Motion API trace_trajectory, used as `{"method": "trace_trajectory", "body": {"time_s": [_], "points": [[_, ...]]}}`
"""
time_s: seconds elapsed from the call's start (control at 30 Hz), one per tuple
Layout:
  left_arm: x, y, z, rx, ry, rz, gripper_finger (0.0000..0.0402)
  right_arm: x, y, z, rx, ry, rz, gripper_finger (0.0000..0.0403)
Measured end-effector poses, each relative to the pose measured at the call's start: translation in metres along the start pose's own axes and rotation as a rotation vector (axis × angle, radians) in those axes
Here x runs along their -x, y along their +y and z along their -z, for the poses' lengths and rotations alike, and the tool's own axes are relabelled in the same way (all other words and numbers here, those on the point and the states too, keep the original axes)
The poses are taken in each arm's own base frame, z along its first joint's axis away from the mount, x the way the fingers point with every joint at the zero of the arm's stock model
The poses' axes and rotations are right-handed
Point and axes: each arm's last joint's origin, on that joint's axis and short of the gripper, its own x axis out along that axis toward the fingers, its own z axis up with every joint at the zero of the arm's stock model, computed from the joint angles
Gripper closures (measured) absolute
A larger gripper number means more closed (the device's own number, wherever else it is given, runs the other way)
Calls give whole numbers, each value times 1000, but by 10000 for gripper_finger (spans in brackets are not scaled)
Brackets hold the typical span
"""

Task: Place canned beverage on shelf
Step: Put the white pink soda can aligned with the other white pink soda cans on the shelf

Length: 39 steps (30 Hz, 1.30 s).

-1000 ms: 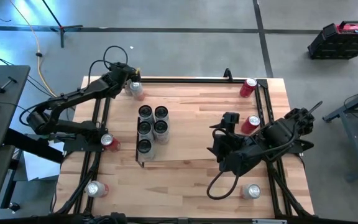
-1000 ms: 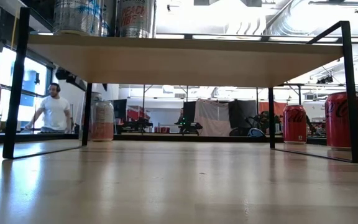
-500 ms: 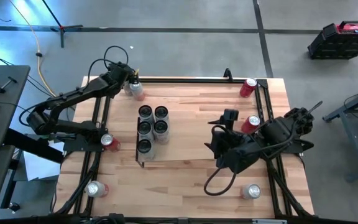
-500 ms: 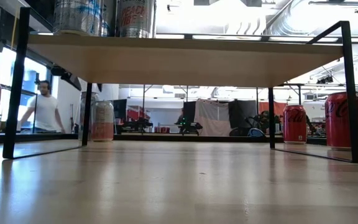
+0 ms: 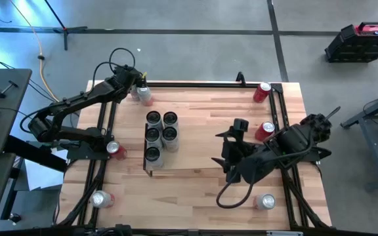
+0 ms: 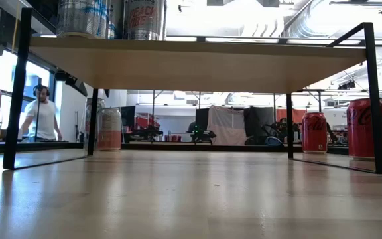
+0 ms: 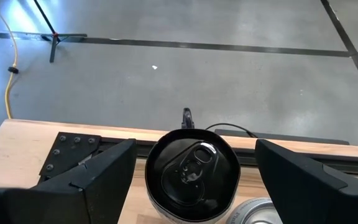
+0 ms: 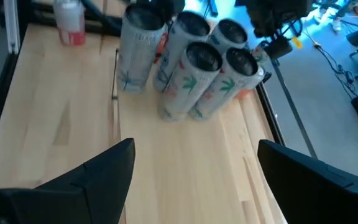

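Left claw (image 5: pixel 138 87) reached to tabletop (image 5: pixel 202 187) far corner, fingers spread wide around silver can (image 7: pixel 192 175). Right claw (image 5: pixel 226 152) hovered open, empty, beside shelf (image 5: pixel 155 165) carrying five cans. Concrete floor (image 5: pixel 195 39) beyond.

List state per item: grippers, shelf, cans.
Left gripper: open, fingers either side of an upright can at the table's far edge; contact unclear.
Right gripper: open, empty, facing the shelf cans.
Shelf: standing, holds five cans.
Shelf cans: upright, clustered.
Red cans: upright, off the shelf, two by the right rail, one by the left rail.
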Motion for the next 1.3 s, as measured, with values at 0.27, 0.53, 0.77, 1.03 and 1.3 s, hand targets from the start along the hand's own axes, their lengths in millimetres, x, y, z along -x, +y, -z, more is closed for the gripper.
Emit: {"method": "trace_trajectory", "body": {"time_s": [0.27,0.53,0.77,1.03,1.3], "points": [[0,0,2,-48,35,30,85,0,0,-5,-32,-50,19,80],[0,0,1,-44,12,10,85,-1,1,-5,-138,-24,-51,80],[0,-1,1,-51,18,19,85,-1,5,-4,-393,56,-198,80],[0,1,3,-127,34,13,85,-6,-1,-8,-406,21,-146,80],[-6,8,1,-132,65,-2,85,-12,-9,-12,-453,5,-138,80]]}}
